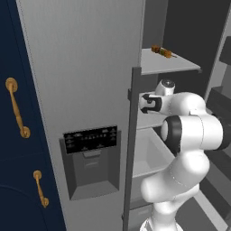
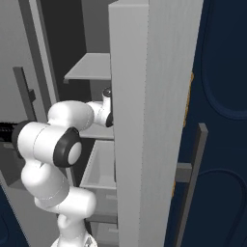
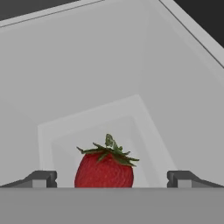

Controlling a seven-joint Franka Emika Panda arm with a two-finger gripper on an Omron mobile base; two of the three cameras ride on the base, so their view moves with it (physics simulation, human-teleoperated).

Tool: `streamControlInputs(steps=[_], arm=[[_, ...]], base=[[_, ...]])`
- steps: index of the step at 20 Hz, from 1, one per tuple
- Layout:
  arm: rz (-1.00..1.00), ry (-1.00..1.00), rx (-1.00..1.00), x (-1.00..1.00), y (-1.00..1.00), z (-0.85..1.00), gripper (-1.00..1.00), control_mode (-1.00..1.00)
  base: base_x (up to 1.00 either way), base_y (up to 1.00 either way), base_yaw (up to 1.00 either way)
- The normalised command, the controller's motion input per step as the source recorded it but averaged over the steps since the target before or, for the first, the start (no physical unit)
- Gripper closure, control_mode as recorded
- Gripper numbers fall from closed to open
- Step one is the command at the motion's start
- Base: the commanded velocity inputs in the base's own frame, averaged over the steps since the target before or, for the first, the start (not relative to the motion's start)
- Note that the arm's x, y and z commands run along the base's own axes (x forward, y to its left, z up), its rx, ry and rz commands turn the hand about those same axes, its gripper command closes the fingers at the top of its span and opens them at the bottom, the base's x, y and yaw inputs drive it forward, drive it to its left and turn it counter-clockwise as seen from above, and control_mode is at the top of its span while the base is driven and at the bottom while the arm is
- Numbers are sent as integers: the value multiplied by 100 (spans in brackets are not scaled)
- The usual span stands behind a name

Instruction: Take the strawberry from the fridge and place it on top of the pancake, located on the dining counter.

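Strawberry (image 3: 104,169) sits in pale fridge (image 3: 109,87) drawer, centred between spread fingertips (image 3: 41,178) of gripper (image 3: 111,179), untouched; likely light, soft, bruisable; pinch gently across red flanks, below green leafy cap

Light: even, flat render, no glare.
Shadow: my fridge (image 1: 81,67) interior goes dark behind the shelves.
Sharpness: soft, slightly pixelated.

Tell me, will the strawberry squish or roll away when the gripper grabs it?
The strawberry looks plump and rounded, so it could probably roll if nudged from one side. It sits between the open gripper fingertips, so an even squeeze should hold it. It is likely soft, so a hard pinch might bruise it. It looks small and is probably light.
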Motion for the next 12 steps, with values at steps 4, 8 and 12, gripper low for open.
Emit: streamControlInputs(steps=[4,8,12], arm=[[0,0,0,3,0,-14,-100,-100],[0,0,0,3,0,-18,100,-100],[0,3,0,1,0,-23,100,-100]], base=[[0,0,0],[0,0,0],[0,0,0]])
